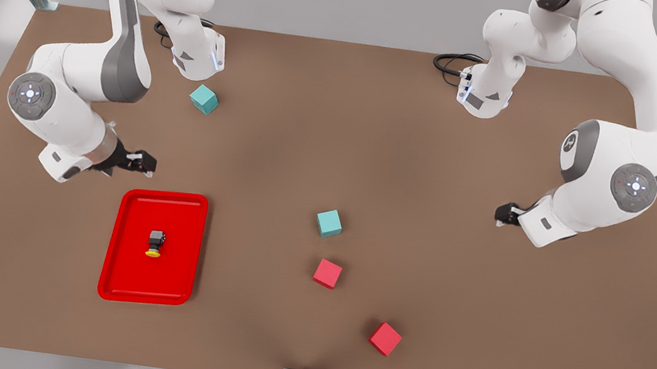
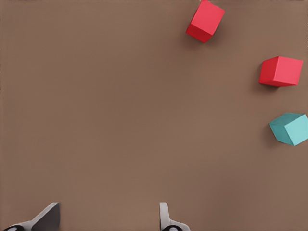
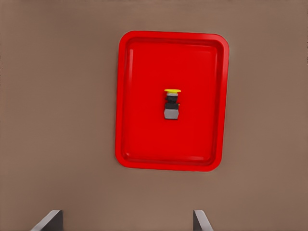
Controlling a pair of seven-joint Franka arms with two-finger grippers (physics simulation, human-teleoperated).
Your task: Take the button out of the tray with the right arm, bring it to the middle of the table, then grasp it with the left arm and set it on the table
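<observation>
- Yellow cap and dark grey boxy body identify the button (image 1: 155, 243); it lies on its side near the middle of the tray (image 1: 123, 246), cap pointing toward the near table edge in the front view.
- In the right wrist view the button (image 3: 172, 104) sits alone on the red floor of the tray (image 3: 139, 96), well apart from every rim, so access from above looks unobstructed.
- Tray condition: shallow, bright red, rounded corners, raised rim; it rests flat on the table (image 1: 443, 326) at the front view's left.
- Right gripper (image 1: 144, 163) hovers just beyond the tray's far edge; its camera looks down on the tray, which fits a pick approach. Its fingers (image 3: 50, 220) stand apart and hold nothing.
- Left gripper (image 1: 505, 214) hangs at the front view's right, over bare table; this arm appears to wait for the handover. Its fingers (image 2: 45, 219) are likewise spread, nothing between them.
- Other items: one teal cube (image 1: 204, 99) far left, a second teal cube (image 1: 329, 223) near centre, two red cubes (image 1: 327, 273) (image 1: 385, 339) nearer the front edge.
- Judgement: extraction not yet begun; the cubes around centre could crowd the transfer spot.
</observation>
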